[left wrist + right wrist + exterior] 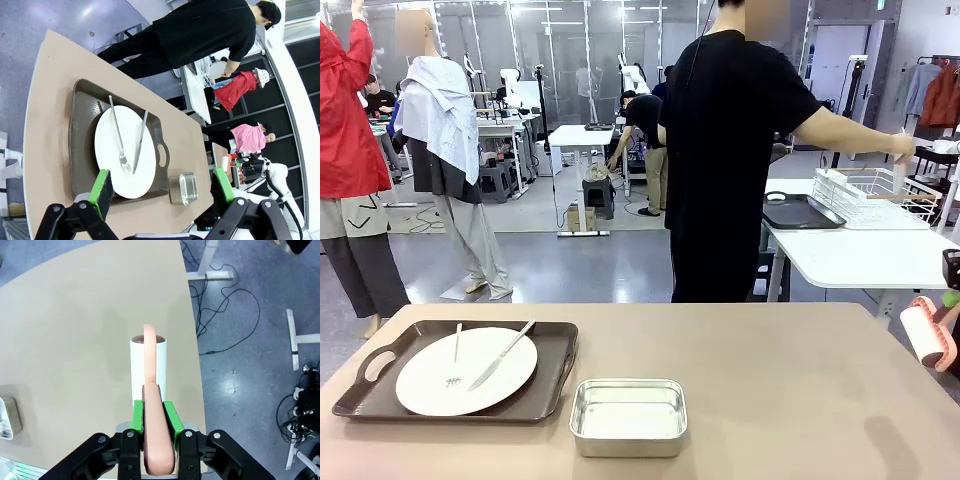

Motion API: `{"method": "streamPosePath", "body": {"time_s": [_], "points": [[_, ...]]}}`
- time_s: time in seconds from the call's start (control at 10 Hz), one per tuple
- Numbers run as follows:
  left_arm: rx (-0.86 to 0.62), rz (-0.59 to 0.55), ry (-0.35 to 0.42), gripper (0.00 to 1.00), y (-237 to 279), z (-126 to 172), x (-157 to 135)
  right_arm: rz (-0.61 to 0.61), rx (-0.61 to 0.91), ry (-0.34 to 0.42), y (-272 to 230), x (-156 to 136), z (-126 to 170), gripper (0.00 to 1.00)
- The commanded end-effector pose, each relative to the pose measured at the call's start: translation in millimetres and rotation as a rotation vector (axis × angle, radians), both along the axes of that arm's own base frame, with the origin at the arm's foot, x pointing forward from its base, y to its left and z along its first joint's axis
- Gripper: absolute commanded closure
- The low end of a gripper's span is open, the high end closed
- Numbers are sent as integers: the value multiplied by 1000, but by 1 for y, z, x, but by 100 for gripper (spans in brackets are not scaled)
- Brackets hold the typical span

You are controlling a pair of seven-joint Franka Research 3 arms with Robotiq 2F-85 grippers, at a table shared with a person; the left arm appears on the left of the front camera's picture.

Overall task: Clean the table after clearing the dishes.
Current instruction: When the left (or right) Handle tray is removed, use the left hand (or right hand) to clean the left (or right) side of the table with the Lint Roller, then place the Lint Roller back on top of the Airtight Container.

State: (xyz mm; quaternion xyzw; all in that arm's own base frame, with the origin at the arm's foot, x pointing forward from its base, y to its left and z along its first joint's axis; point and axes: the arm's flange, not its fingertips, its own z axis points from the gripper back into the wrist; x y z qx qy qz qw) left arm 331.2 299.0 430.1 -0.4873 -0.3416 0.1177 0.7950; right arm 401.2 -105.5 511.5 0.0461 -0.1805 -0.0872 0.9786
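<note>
On the left of the tan table point(770, 380) lies a dark brown tray point(552, 380) carrying a white plate point(420, 385) with a fork point(456, 345) and a knife point(500, 357). From above, the left wrist view has the same tray point(82, 140) and plate point(131, 172), and my left gripper point(161, 186) points toward them from the side, open and holding nothing. At the table's right edge my right gripper point(950, 300) is shut on the pink handle of a white lint roller point(926, 335). Its wrist view has this gripper point(153, 417) clamping the handle, with the roller point(148, 362) above bare tabletop.
A small steel pan point(628, 416) sits near the table's front middle. A person in black point(730, 150) stands at the far side, reaching toward a wire rack point(875, 195) on a white side table point(860, 255) that also holds a dark tray point(800, 212).
</note>
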Motion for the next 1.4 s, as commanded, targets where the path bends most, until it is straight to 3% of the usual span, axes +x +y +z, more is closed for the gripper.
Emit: {"method": "streamPosePath", "body": {"time_s": [0.0, 1.3], "points": [[-11, -4, -13, 0, 2, 3, 0, 2, -5, 1, -3, 3, -5, 78], [-11, -4, -13, 0, 2, 3, 0, -5, 5, 14, -3, 2, -6, 78]]}}
